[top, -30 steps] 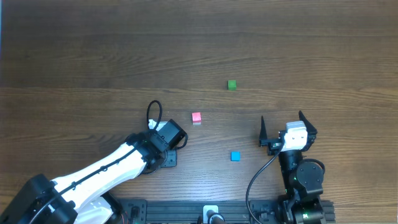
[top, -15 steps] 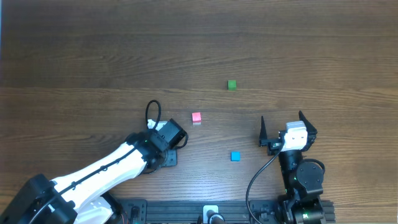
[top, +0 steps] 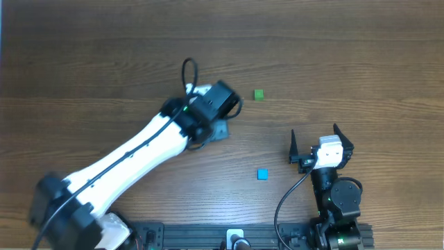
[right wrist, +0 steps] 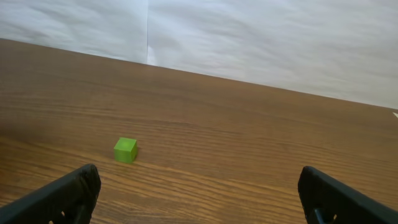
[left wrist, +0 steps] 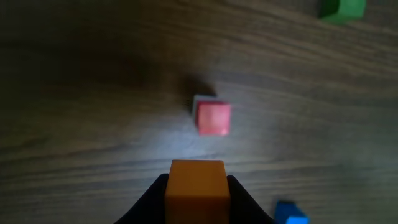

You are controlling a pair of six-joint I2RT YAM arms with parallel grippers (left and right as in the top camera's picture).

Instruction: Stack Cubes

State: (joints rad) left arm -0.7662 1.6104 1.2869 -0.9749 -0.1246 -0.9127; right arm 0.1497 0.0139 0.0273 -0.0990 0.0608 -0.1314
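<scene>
left pincer (left wrist: 197, 200) — pinching plain, square-edged orange cube (left wrist: 197, 185) | pink cube (left wrist: 214, 118) near, not touching | right pincer (right wrist: 199, 190) — spread

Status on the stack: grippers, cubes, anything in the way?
Left gripper shut on orange cube, lifted near pink cube. Right gripper open by its base. Green cube, blue cube aside; path clear.

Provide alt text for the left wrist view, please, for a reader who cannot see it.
The left gripper is shut on an orange cube above a wooden table, with a pink cube lying just ahead of it. A green cube and a blue cube lie apart from these.
</scene>
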